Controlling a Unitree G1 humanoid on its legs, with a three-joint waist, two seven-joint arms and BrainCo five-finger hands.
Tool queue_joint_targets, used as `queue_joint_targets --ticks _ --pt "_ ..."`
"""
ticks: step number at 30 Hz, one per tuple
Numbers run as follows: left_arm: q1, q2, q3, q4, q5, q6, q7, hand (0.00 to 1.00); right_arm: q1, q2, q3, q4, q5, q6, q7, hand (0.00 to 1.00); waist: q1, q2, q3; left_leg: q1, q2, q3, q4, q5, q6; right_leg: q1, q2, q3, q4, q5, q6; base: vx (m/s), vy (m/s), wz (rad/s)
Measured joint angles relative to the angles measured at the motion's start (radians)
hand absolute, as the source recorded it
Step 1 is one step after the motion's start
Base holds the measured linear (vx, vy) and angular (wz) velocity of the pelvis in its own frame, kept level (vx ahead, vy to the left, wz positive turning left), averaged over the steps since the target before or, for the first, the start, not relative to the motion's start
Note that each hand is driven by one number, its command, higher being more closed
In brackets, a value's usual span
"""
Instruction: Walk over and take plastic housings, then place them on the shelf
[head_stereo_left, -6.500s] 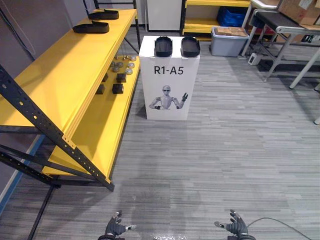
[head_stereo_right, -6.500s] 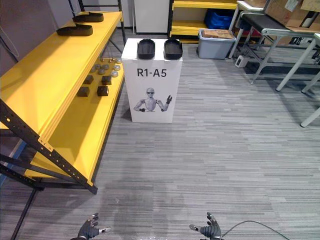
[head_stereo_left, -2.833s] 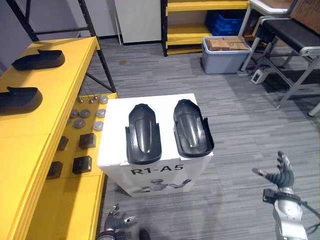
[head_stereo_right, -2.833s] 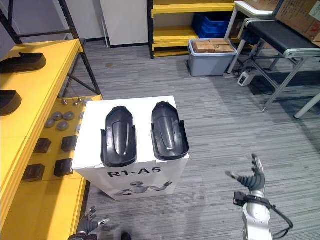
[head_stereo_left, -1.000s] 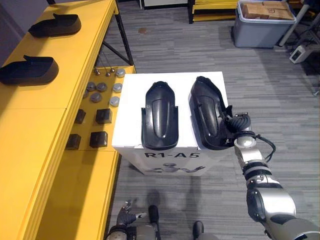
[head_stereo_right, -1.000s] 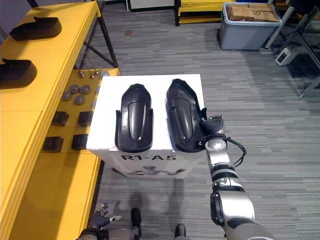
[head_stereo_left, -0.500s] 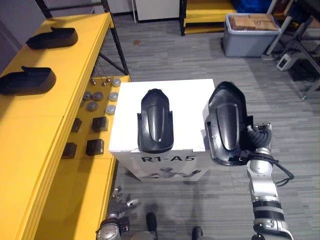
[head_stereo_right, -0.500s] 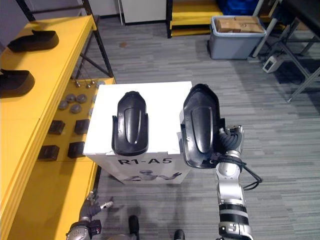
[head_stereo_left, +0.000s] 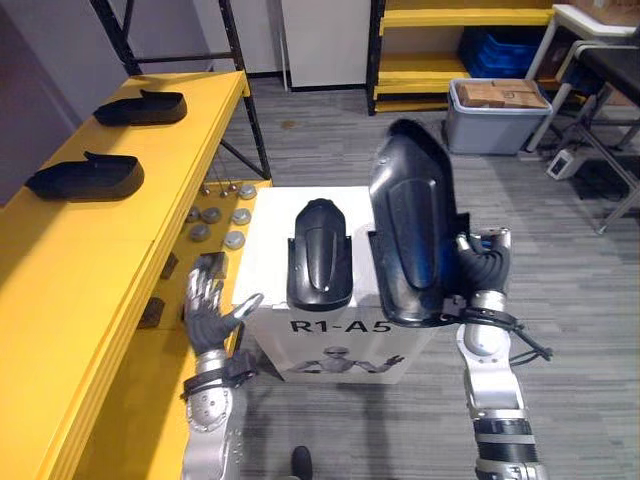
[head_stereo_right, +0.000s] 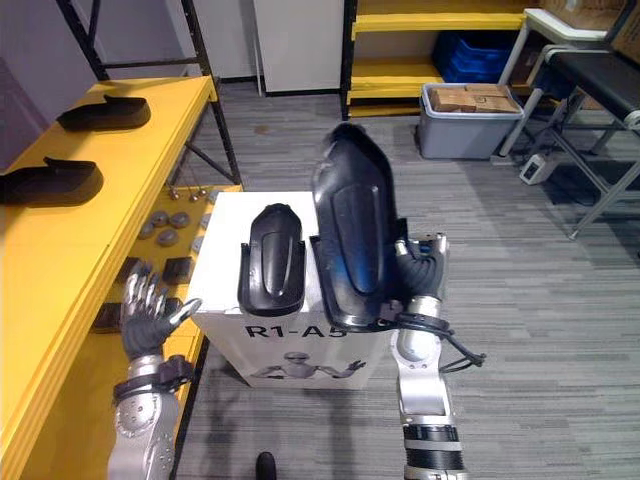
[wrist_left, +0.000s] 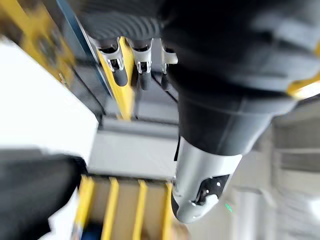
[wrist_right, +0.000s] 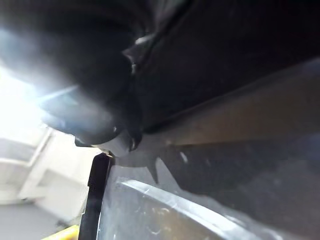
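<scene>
Plastic housing (head_stereo_left: 412, 225), black and glossy, is up in the air over the right side of the box, tipped steeply with its far end high and its near end low at the box's front edge. Biggest thing around it is the yellow shelf (head_stereo_left: 70, 270), whose long top board runs along the robot's left, with a lower board (head_stereo_left: 150, 400) showing beneath it. Next comes the white box (head_stereo_left: 265, 235), standing on the grey floor just beside that shelf and straight ahead of the robot. Farther back on the right a grey bin (head_stereo_left: 490, 125) sits on the floor. A second housing (head_stereo_left: 319, 255) lies hollow side up on the left half of the box top, just beside the one held aloft. Two more housings (head_stereo_left: 88, 177) rest on the shelf's top board, one behind the other (head_stereo_left: 140, 107), well apart from the box. The right hand (head_stereo_left: 483, 265) sits against the raised housing's right flank near its low end, fingers curled round the rim and gripping it. The left hand (head_stereo_left: 208, 318) is up between the shelf and the box's front left corner, fingers straight and spread wide, thumb pointing toward the box, holding nothing. Smallest of all, round metal pieces (head_stereo_left: 212, 214) and dark blocks (head_stereo_left: 152, 312) lie on the lower board beside the box.
</scene>
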Motion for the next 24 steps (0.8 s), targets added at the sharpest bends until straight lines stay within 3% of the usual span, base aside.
queue_joint_targets --ticks 3,6,14,15,24 --pt "-0.052 0.002 -0.140 0.004 0.002 0.000 0.000 0.00 -0.002 0.030 0.108 -0.033 -0.009 -0.016 0.003 1.00 -0.008 -0.008 -0.017 0.000 0.001 0.001 0.000 0.002 -0.001 -0.003 0.000 0.002 0.002 0.000 0.000 -0.05 0.011 -0.02" --pt "-0.091 0.003 -0.206 0.043 0.002 0.004 -0.002 0.00 -0.004 0.039 0.197 -0.061 -0.036 -0.034 0.009 1.00 -0.013 -0.014 -0.031 0.000 0.002 0.008 0.002 0.002 -0.001 -0.009 0.001 0.011 0.003 0.001 0.000 -0.01 0.004 -0.06" --pt "-0.141 0.033 -0.253 0.122 -0.078 0.008 0.020 0.00 -0.006 0.028 0.224 -0.070 -0.088 -0.037 -0.006 1.00 -0.025 -0.024 -0.047 -0.001 0.008 0.030 0.003 0.003 -0.001 -0.020 0.006 0.032 0.001 0.010 -0.003 -0.01 0.001 -0.09" --pt "-0.150 0.035 -0.257 0.137 -0.080 0.010 0.030 1.00 -0.007 0.013 0.240 -0.070 -0.096 -0.037 -0.020 1.00 -0.029 -0.024 -0.054 -0.003 0.008 0.031 0.003 0.003 -0.001 -0.022 0.007 0.033 0.001 0.010 -0.003 -0.01 0.002 -0.04" --pt "-0.159 0.081 -0.320 0.192 -0.182 0.036 0.053 1.00 -0.018 -0.043 0.344 -0.088 -0.116 -0.037 -0.027 1.00 -0.038 -0.024 -0.082 -0.013 0.017 0.034 0.003 0.005 -0.005 -0.036 0.016 0.041 0.000 0.013 -0.008 0.00 -0.001 -0.02"
